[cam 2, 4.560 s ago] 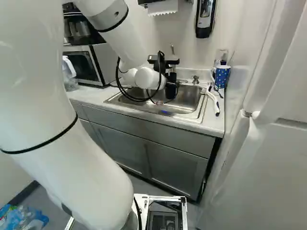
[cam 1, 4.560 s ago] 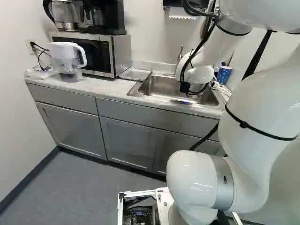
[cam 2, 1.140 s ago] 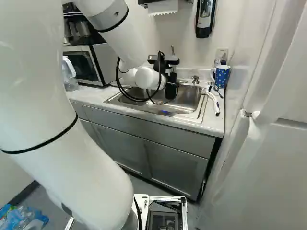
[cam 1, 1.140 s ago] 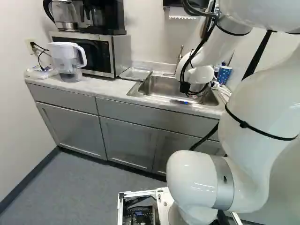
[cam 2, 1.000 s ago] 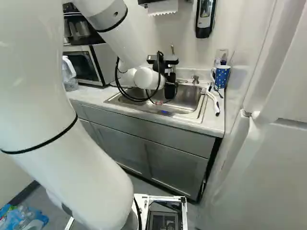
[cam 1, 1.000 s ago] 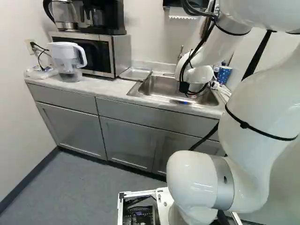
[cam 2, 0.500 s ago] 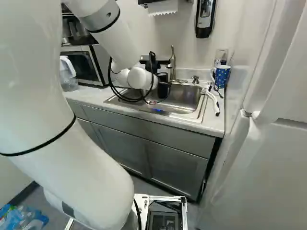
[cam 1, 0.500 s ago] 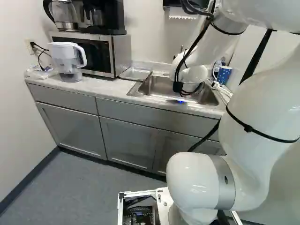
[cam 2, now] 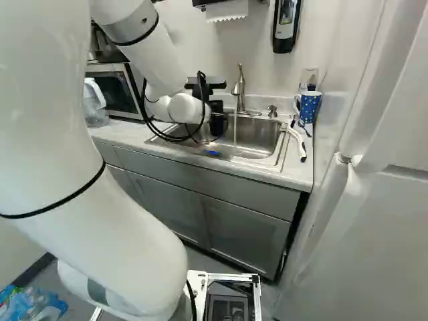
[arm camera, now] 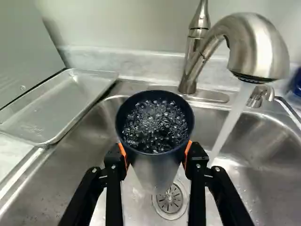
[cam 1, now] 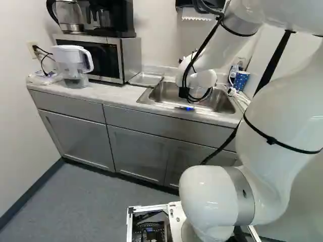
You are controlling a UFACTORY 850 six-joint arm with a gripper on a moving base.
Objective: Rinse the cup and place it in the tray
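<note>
In the right base view my black gripper hangs over the sink, left of the running faucet. The wrist view shows the gripper shut on a dark cup, an orange pad pressing each side. Upright and open at the top, the cup holds bubbly water and hangs above the drain. A water stream falls beside it, clear of its rim. On the counter, left of the sink in the left base view, lies a shallow metal tray; its inside shows nothing on it.
The faucet arches over the sink basin. The microwave borders the tray, with a water pitcher beside it. A blue spotted mug and a white-handled brush lie right of the sink.
The arm's far end has shifted left in both base views, carrying the held cup away from beneath the faucet. The faucet and its falling stream now show in the right base view. The base has not moved.
</note>
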